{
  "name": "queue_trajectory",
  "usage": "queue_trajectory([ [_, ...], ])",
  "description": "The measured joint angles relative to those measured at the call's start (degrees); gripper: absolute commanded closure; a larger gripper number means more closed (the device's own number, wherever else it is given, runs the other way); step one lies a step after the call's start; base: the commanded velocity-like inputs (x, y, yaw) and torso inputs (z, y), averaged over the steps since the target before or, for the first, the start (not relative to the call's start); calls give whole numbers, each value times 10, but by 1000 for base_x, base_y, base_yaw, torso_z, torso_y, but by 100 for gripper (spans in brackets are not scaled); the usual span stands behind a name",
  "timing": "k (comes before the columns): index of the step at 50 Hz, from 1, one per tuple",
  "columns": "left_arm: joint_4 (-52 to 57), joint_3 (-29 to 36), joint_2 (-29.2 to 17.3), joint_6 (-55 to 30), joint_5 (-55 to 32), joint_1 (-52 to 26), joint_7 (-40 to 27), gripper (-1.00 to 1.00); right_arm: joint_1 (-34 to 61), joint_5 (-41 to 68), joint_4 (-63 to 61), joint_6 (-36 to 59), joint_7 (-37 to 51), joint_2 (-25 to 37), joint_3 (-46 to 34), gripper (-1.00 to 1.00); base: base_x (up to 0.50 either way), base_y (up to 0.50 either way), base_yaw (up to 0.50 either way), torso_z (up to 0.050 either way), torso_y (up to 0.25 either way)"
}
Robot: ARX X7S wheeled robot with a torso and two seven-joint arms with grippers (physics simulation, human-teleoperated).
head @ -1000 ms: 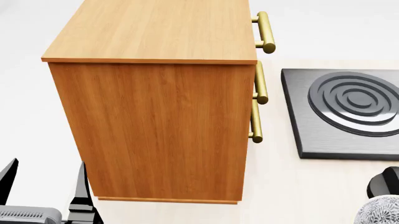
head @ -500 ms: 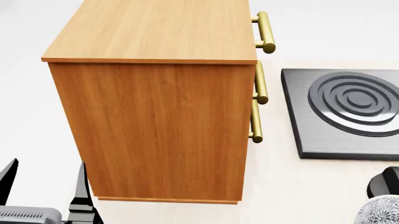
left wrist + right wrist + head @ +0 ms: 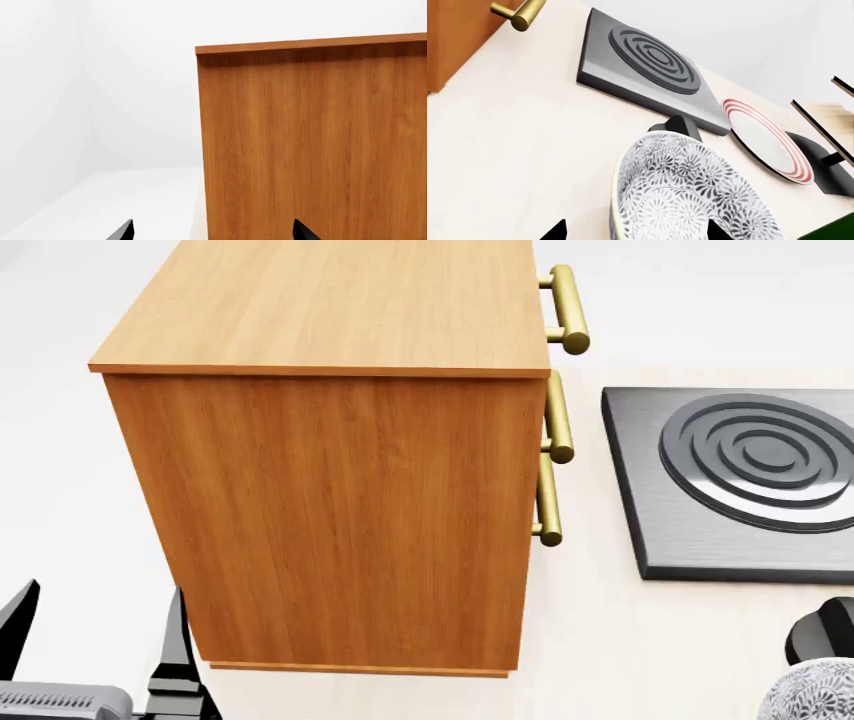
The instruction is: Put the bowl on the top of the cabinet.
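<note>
Orange-brown wood-grain cabinet (image 3: 334, 510) with brass handles (image 3: 566, 308); white bowl (image 3: 687, 195) with dense grey floral pattern; dark grey ringed hob (image 3: 747, 480); red-ringed white plate (image 3: 767, 140).

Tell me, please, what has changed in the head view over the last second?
Nothing visibly changed. The cabinet, the bowl at the lower right edge and the left gripper with its fingers apart all sit where they were.
</note>
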Motion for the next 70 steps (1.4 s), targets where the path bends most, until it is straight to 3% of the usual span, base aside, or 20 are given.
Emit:
queue_trajectory([
  [70,0,6,-9,5,-9,0,-11,-100,18,-2,42,-16,3,-1,-14,-100,0,0,0,0,0],
])
